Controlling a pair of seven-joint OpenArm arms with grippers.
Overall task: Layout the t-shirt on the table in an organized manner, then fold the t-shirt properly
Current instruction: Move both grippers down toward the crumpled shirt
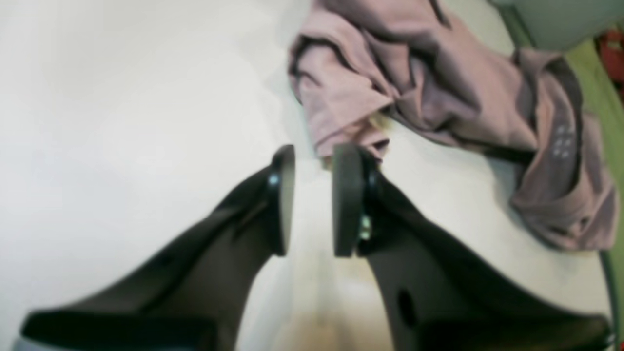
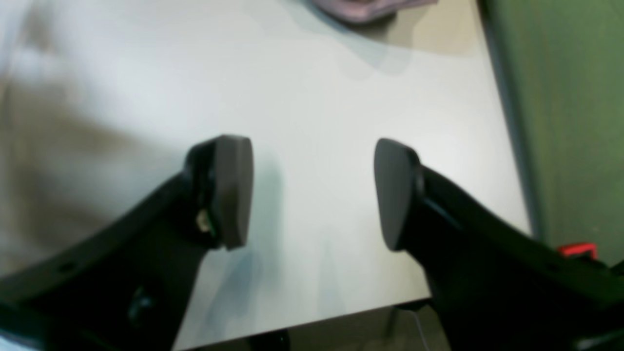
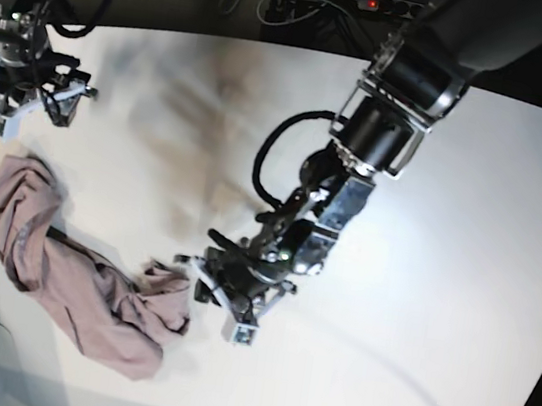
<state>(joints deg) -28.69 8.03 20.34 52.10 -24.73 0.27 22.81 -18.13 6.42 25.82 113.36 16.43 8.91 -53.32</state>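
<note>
Pincer on the left arm (image 1: 313, 200): jaws stand slightly apart with nothing between them, tips just beside a bunched fold of the t-shirt (image 1: 438, 107). Bare white shows in the gap, so no cloth is gripped. Position reads as an approach to the nearest fold, or a fresh release of it; cannot tell which.

Right pincer (image 2: 312, 192): jaws wide, empty, hovering over bare table (image 2: 317, 97) near its edge. Only a sliver of pink at 12 o'clock in that view, well apart from the jaws. Not parked: the arm is moving.

Base view: t-shirt (image 3: 69, 276) lies crumpled in a long rope at about 8 o'clock on the table (image 3: 468, 241), near its edge. Not laid out; no fold started. Left pincer (image 3: 232, 299) sits at the heap's 3 o'clock end, right pincer (image 3: 33, 99) off at 10 o'clock.

Judgement: spreading comes first, needing both arms on separate corners.
</note>
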